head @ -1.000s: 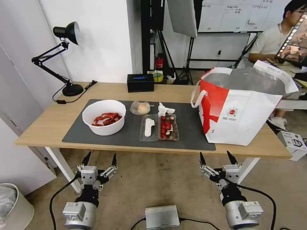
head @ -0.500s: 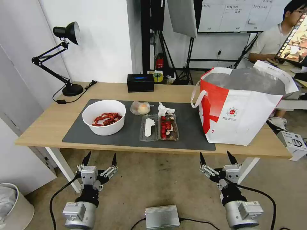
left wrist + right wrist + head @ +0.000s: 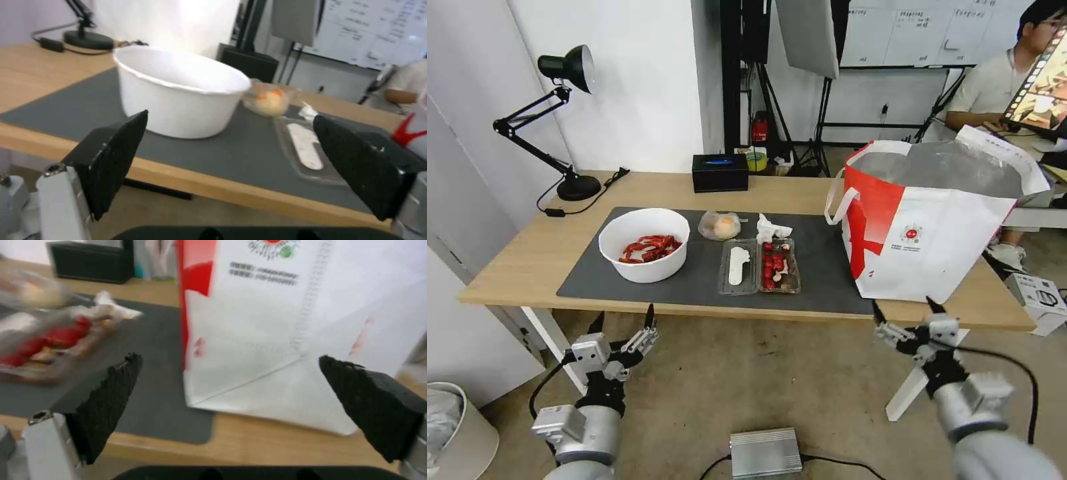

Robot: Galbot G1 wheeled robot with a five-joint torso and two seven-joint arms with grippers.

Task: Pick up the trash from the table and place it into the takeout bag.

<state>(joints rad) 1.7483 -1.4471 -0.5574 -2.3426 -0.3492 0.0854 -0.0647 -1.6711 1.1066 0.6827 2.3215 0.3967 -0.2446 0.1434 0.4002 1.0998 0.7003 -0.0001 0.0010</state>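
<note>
Sitting on the grey mat (image 3: pixel 820 280) of the table (image 3: pixel 520 260), the trash runs in a loose row: bowl (image 3: pixel 644 245) at the left end, small bag (image 3: pixel 720 225) and tissue (image 3: pixel 770 229) behind, tray (image 3: pixel 759 267) in the middle with its long axis pointing away from the robot. The takeout bag (image 3: pixel 934 227) stands at about 3 o'clock from the tray, mouth open, just beside the mat's right edge.

Left gripper (image 3: pixel 622 331) hangs below the table's near edge with the bowl at roughly 12 o'clock, so I'd say that arm is nearer the bowl. Right gripper (image 3: pixel 908 315) sits under the takeout bag, tray off around 10 o'clock. Both have fingers spread wide, holding nothing.

Left wrist view gives the bowl's (image 3: pixel 178 96) side wall between the pads; the head view is the one looking down on the red shells inside.
</note>
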